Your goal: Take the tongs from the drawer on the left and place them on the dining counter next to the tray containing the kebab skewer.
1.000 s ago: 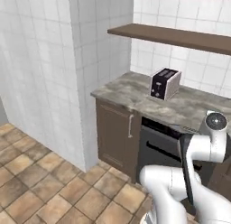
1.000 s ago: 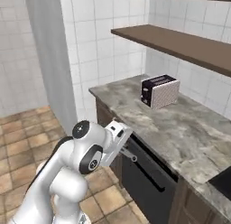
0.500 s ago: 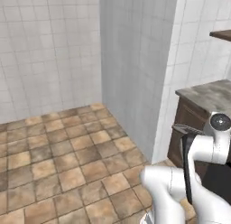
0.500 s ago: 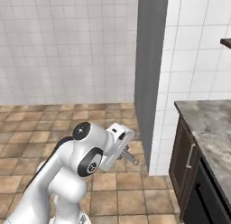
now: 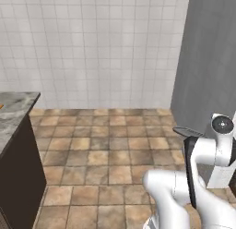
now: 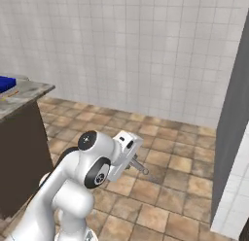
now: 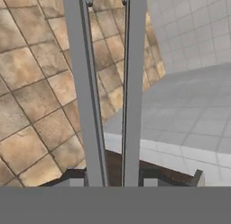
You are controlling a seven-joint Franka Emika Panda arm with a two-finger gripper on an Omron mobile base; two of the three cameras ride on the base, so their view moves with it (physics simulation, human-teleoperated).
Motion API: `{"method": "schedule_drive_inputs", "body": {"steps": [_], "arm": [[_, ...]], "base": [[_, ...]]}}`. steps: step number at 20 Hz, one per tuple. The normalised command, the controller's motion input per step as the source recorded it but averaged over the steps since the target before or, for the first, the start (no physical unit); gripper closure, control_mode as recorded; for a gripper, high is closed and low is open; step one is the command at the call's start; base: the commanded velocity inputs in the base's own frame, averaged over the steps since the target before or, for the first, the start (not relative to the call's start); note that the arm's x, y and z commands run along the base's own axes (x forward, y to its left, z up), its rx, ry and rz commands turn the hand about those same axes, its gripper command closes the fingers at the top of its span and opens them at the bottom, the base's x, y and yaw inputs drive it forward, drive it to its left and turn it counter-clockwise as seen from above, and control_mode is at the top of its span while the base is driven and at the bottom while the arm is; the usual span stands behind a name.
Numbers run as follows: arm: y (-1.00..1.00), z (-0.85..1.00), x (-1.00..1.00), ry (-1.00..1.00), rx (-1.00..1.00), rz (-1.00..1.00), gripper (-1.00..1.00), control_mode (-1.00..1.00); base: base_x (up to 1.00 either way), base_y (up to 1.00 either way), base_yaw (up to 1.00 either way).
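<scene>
The tongs (image 7: 108, 83) are held in my gripper (image 7: 110, 178), which is shut on their lower end. Their two long grey arms run up the middle of the hand view, over the tiled floor. In the right base view the tongs (image 6: 140, 165) stick out of the gripper (image 6: 129, 154) at about waist height. Their dark tip (image 5: 183, 130) shows beside the arm in the left base view. A corner of the dining counter (image 5: 13, 111) (image 6: 22, 95) is at the left. A blue flat thing (image 6: 7, 83) lies on it; I cannot tell whether it is the tray. The drawer is out of view.
Brown tiled floor (image 5: 106, 154) lies open between me and the white tiled wall (image 5: 92, 48). A grey column (image 5: 207, 62) (image 6: 236, 138) stands close on the right. The counter's dark brown base (image 6: 22, 152) reaches the floor at the left.
The whole picture has swung: the camera turned away from the toaster counter, past the grey column, to the open floor and the dining counter's corner. The tongs stay in the gripper.
</scene>
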Motion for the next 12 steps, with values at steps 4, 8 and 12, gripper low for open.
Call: {"method": "schedule_drive_inputs", "body": {"steps": [4,8,12], "arm": [[0.0,0.0,0.0,0.0,0.0,0.0,1.0,1.0],[0.0,0.0,0.0,0.0,0.0,0.0,1.0,1.0],[0.0,0.0,0.0,0.0,0.0,0.0,1.0,1.0]], "base": [[1.0,0.09,0.07],[1.0,0.26,0.0],[1.0,0.25,0.02]]}}
